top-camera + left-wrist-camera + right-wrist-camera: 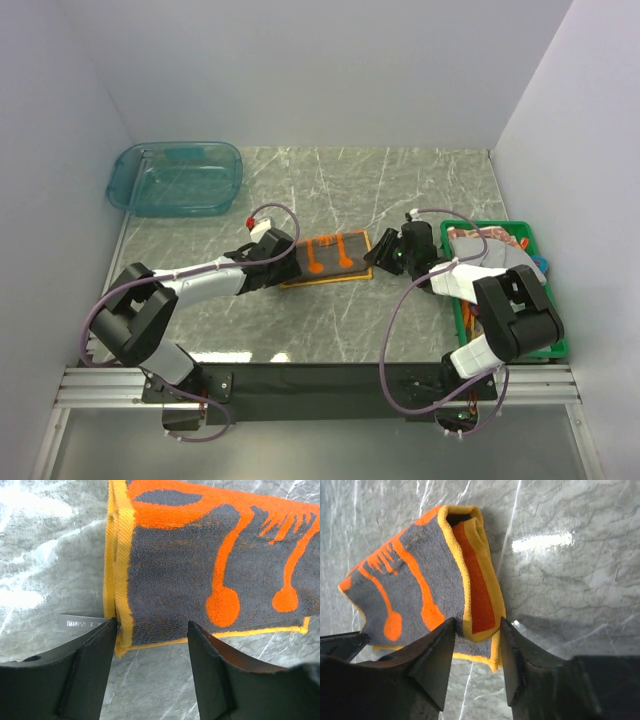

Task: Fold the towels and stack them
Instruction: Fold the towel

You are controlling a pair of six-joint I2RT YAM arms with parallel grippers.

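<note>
One of the towels (330, 258), dark grey with orange drip lines and a yellow border, lies folded on the marble table between my two grippers. My left gripper (287, 256) is at its left end. In the left wrist view the left gripper (152, 630) stands open, the towel's (200, 565) yellow-bordered near edge between its fingers. My right gripper (378, 254) is at the towel's right end. The right wrist view shows the right gripper (477, 630) open, with the layered corner of the towel (420, 575) lying loose between its tips. More towels (490, 256) lie in the crate.
A clear teal tub (175, 178) stands at the table's back left. A green crate (490, 225) sits at the right edge under my right arm. White walls close in on the left, back and right. A dark grey label (82, 622) pokes out from the towel's left edge.
</note>
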